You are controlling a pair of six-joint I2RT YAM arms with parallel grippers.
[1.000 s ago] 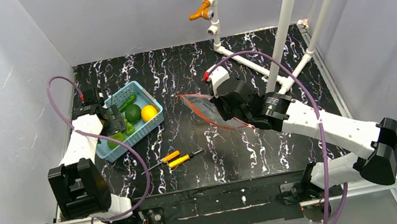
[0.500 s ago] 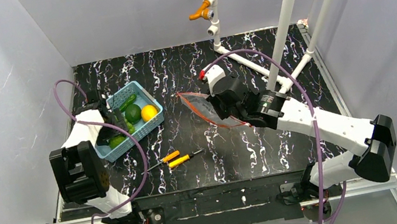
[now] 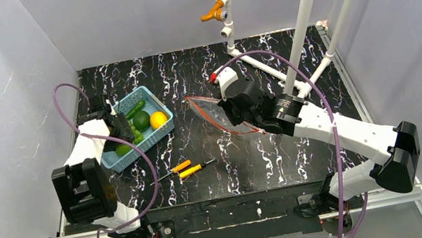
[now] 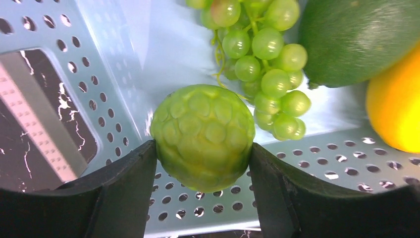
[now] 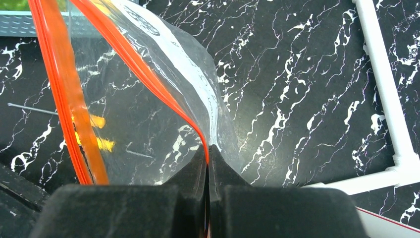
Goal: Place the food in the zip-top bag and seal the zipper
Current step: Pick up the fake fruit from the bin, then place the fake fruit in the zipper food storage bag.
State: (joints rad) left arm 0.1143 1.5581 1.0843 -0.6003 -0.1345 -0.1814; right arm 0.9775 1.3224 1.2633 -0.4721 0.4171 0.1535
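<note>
My left gripper (image 4: pixel 202 148) is inside the light blue basket (image 4: pixel 99 59), shut on a bumpy light green fruit (image 4: pixel 203 136) that sits just above the basket floor. Green grapes (image 4: pixel 262 64), a dark green oval (image 4: pixel 356 39) and a yellow lemon (image 4: pixel 393 109) lie beyond it. In the top view the left gripper (image 3: pixel 121 133) is at the basket's near left. My right gripper (image 5: pixel 208 148) is shut on the red-orange zipper (image 5: pixel 148 79) of the clear zip-top bag (image 5: pixel 148 134). It holds the bag's mouth open mid-table (image 3: pixel 214 115).
Two orange-handled screwdrivers (image 3: pixel 188 169) lie on the black marbled table in front of the basket and the bag. A white pipe frame (image 3: pixel 302 18) stands at the back right, with a pipe on the table beside the bag (image 5: pixel 381 74). Grey walls enclose the table.
My right gripper has barely moved with the bag. My left arm has shifted its elbow while its gripper stayed in the basket.
</note>
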